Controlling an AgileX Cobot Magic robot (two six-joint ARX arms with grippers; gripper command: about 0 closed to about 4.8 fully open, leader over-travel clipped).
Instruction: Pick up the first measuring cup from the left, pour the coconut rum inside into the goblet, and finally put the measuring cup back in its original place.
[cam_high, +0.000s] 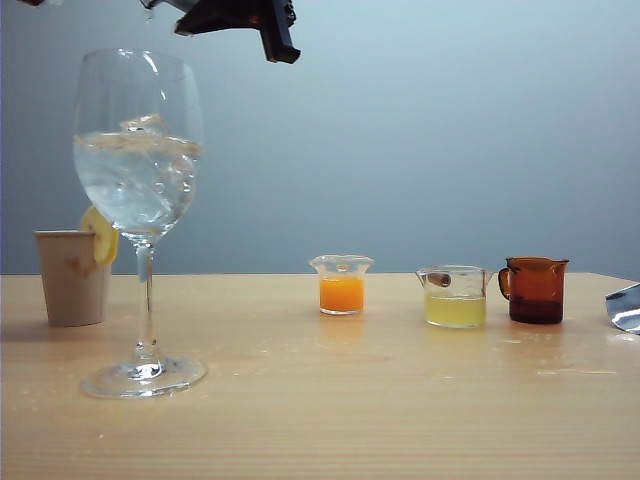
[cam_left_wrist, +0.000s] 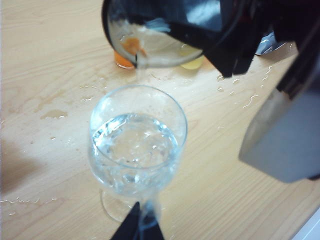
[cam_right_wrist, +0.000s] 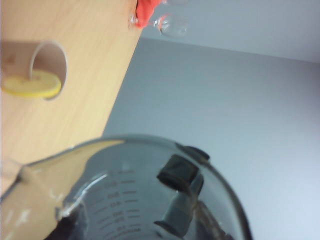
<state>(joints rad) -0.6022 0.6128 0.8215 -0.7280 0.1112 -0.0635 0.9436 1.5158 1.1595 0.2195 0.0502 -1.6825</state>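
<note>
Right end effector clamped on smoky grey translucent glass measuring cup, tipped above tall clear stemmed goblet, thin clear coconut rum falling into goblet, left end effector high above table, shut on nothing.

My right end effector hangs high at the top of the exterior view, over the left side, reaching across from its own side. Its wrist is rolled over sideways. Its dark fingers are clamped on the first measuring cup, both pads outside the wall, holding it tipped. From my left wrist camera I see the same arm's dark body up high. My left end effector shows only as dark fingertips at the frame edge; its jaws are shut on nothing.
</note>
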